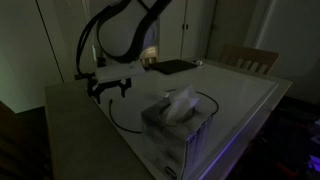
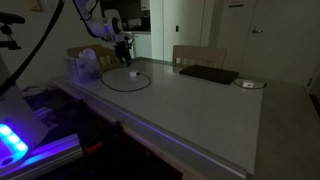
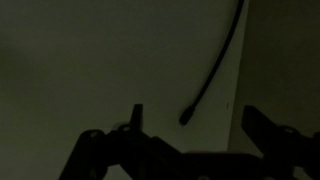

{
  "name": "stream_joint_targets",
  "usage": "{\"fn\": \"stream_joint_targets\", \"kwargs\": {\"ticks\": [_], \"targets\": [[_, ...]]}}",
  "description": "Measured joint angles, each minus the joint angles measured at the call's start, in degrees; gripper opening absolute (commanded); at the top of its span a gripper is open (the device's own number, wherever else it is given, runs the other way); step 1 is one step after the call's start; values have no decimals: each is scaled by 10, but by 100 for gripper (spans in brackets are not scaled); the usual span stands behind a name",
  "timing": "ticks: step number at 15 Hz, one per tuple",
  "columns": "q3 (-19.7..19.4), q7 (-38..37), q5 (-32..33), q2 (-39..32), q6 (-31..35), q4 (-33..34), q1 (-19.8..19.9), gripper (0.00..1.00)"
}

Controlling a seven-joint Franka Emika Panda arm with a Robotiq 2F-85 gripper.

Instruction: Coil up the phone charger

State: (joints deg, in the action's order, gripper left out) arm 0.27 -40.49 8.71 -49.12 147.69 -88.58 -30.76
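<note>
Wrist view shows the gripper [image 3: 192, 122] with jaws wide apart, holding nothing. The dark tip of the phone charger [image 3: 214, 68] lies on the table [image 3: 80, 60] between the two fingers, and the cable runs away ahead of them.

The arm [image 1: 150, 35] arches over, its claw [image 1: 108, 88] open, pointing down.

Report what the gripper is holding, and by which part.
Nothing is held. The gripper hangs open above the table, jaws empty. The phone charger lies loose on the table, its cable end clear of both fingers in the wrist view.
</note>
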Motion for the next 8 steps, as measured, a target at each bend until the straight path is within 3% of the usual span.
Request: {"fn": "stream_joint_targets", "kwargs": {"ticks": [8], "targets": [[-5, -28, 0, -6, 1, 10, 0, 100]]}}
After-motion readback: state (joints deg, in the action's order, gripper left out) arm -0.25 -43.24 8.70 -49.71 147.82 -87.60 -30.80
